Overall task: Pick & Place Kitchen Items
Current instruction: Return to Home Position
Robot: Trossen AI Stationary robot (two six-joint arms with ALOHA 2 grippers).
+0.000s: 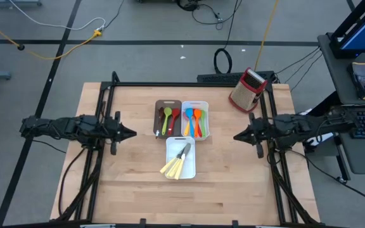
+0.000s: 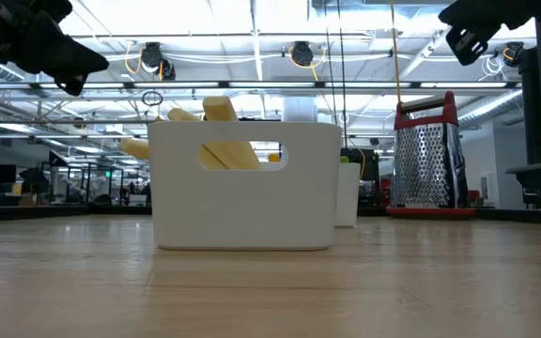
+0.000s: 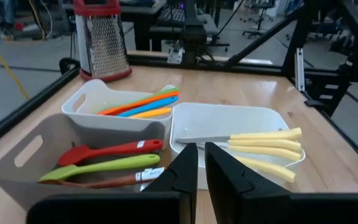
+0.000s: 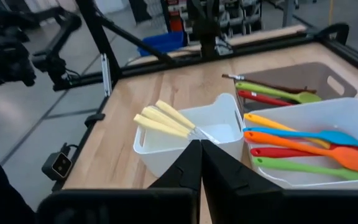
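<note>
Left gripper (image 1: 128, 133) and right gripper (image 1: 238, 135) hang closed and empty either side of the white knife bin (image 1: 172, 145). Knives (image 1: 175, 168) in, spoons (image 1: 194, 121) binned beside it, you're basically done.

We log knives (image 1: 176, 166): pale-yellow handles, silver blades | spoons (image 1: 197, 119): red, green, orange, blue | knife bin (image 1: 189, 171), right bin (image 1: 195, 102): white | left bin (image 1: 168, 102): brown | grater (image 1: 248, 90): red trim, perforated metal | desk (image 1: 132, 183): light wood grain

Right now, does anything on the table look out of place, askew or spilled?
Only slightly: the cream-handled knives lie slanted in the front white bin, handles poking over its rim. Nothing spilled; the grater stands upright. Both arms wait at the sides.
</note>
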